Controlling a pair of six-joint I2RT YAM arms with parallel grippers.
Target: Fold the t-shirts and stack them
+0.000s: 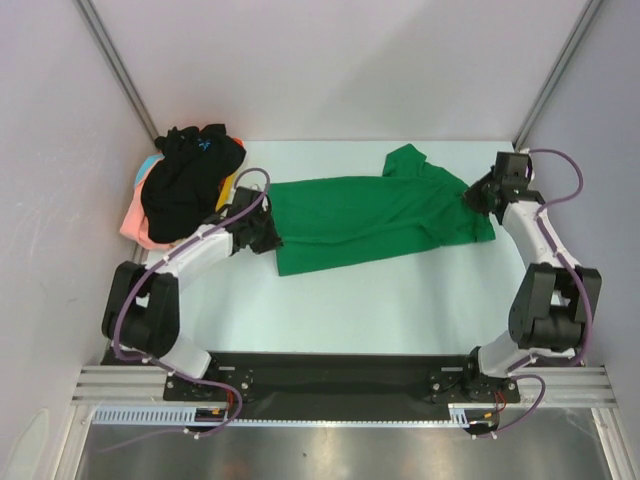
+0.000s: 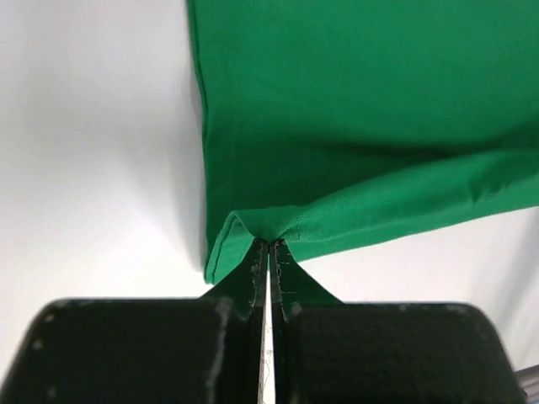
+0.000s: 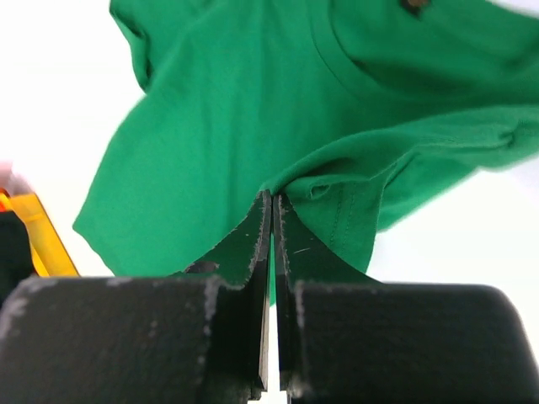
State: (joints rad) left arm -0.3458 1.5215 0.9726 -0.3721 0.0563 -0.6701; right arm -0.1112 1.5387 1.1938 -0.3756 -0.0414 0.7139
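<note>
The bright green t-shirt [image 1: 370, 215] lies spread across the middle of the white table, one sleeve pointing to the back. My left gripper [image 1: 268, 238] is shut on the shirt's left edge; in the left wrist view the green cloth [image 2: 354, 118] is pinched at the fingertips [image 2: 269, 244]. My right gripper [image 1: 472, 197] is shut on the shirt's right side near the sleeve; in the right wrist view the green shirt [image 3: 278, 109] bunches at the fingertips [image 3: 271, 198]. A black t-shirt with a small blue mark [image 1: 188, 172] tops a heap at the back left.
The heap at the back left also shows pink [image 1: 133, 215], orange and yellow cloth under the black shirt. A yellow cloth edge [image 3: 42, 236] shows at the left in the right wrist view. Grey walls and metal posts close in the table at the back and sides.
</note>
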